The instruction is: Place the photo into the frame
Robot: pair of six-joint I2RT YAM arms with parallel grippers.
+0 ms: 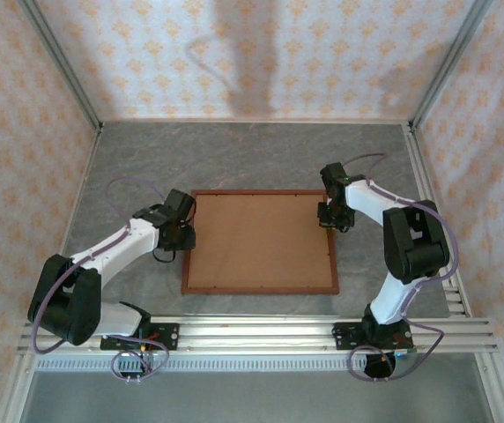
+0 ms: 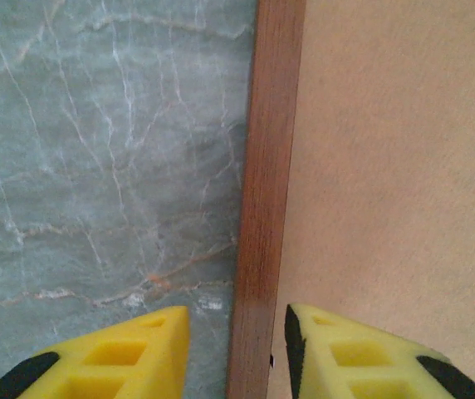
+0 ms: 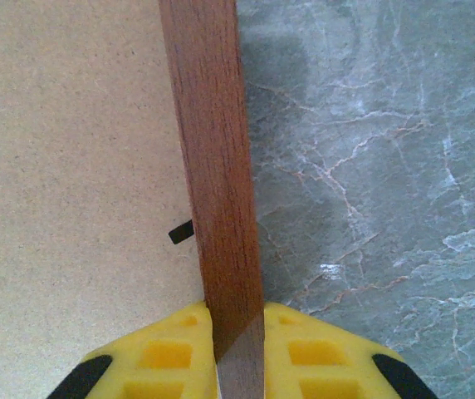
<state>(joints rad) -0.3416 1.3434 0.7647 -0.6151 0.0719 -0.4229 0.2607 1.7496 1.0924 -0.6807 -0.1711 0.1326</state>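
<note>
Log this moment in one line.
thin reddish-brown wooden frame: flat on grey veined table | brown cardboard backing board: inside frame | left gripper: open, astride frame rail | right gripper: shut on frame rail

Bare marble table open all round, but the frame rail sits between my left fingers and fills my right fingers.

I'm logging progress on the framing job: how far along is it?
Done: the brown backing board fills the frame, which lies back-up; whether the photo is under it cannot be told. In hand: the right gripper is clamped on the right rail, and the left gripper straddles the left rail, open. Left: probably closing the left gripper, then letting go.
</note>
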